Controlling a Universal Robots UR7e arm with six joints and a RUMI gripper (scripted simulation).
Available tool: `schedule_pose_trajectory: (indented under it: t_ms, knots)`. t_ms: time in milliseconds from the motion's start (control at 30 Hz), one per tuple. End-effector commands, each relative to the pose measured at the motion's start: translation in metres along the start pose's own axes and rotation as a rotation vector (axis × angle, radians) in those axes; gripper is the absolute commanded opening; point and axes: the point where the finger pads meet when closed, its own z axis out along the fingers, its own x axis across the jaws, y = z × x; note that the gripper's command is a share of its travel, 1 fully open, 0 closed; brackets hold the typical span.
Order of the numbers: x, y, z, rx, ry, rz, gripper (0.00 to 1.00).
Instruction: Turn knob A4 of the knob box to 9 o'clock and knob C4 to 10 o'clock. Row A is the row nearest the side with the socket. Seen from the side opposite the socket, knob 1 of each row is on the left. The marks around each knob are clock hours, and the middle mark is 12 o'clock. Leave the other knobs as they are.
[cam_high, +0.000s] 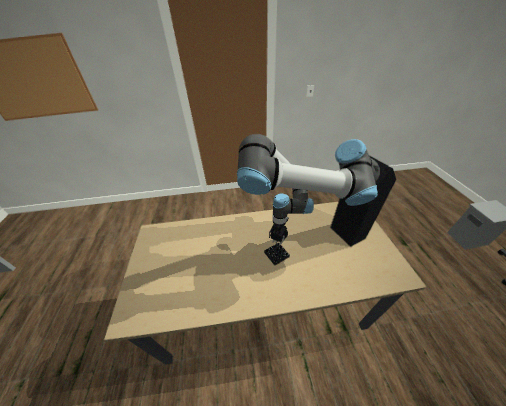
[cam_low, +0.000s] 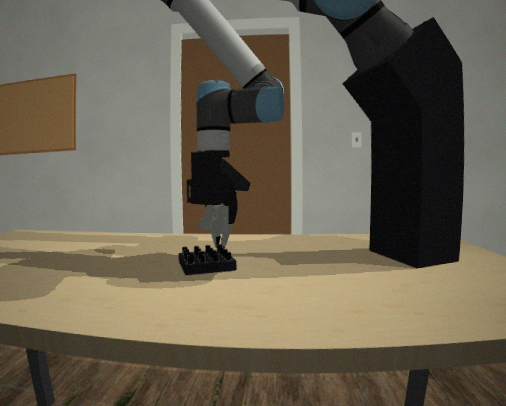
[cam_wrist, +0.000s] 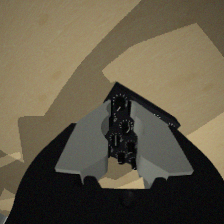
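- Black, hard-edged and squarish, the knob box (cam_high: 277, 254) (cam_low: 210, 268) (cam_wrist: 160, 114) lies flat on the tabletop (cam_high: 325, 280) (cam_low: 300, 310) (cam_wrist: 40, 65), which looks like pale wood with a faint grain.
- Short dark knobs stand up from the box in rows; from where I'm standing, their pointers are too small to read as hours. Pale marks ring some of them in the wrist view.
- Right over the box, the end effector (cam_high: 278, 242) (cam_low: 220, 247) (cam_wrist: 120, 101) points down, its smooth grey fingers tapering like wedges. They are set narrow, with a slim gap between the tips; I cannot tell whether they grip a knob.
- The arm (cam_high: 312, 180) (cam_low: 220, 42) has a pale round tube, dark grey joints and rounded blue caps.
- A matte black, angular pedestal (cam_high: 352, 235) (cam_low: 440, 200) carries it, well apart from the box.
- Behind, a flat brown door (cam_high: 225, 75) (cam_low: 260, 165) sits in a white frame, with a tan rectangular board (cam_high: 45, 75) (cam_low: 37, 115) on the grey wall (cam_high: 125, 60) (cam_low: 120, 125).
- Underneath runs a brown plank floor (cam_high: 250, 365) (cam_low: 175, 385), streaked with green.
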Motion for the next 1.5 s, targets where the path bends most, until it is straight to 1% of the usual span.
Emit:
schedule_pose_trajectory:
  t_ms: [0,567,800,1200,1467]
  knots:
    - [0.0,0.0,0.0,0.0,-0.001,0.0,0.11]
    - [0.0,0.0,0.0,0.0,-0.001,0.0,0.11]
    - [0.0,0.0,-0.004,0.0,-0.001,0.0,0.11]
    - [0.0,0.0,-0.035,0.0,-0.001,0.0,0.11]
    - [0.0,0.0,-0.038,0.0,-0.001,0.0,0.11]
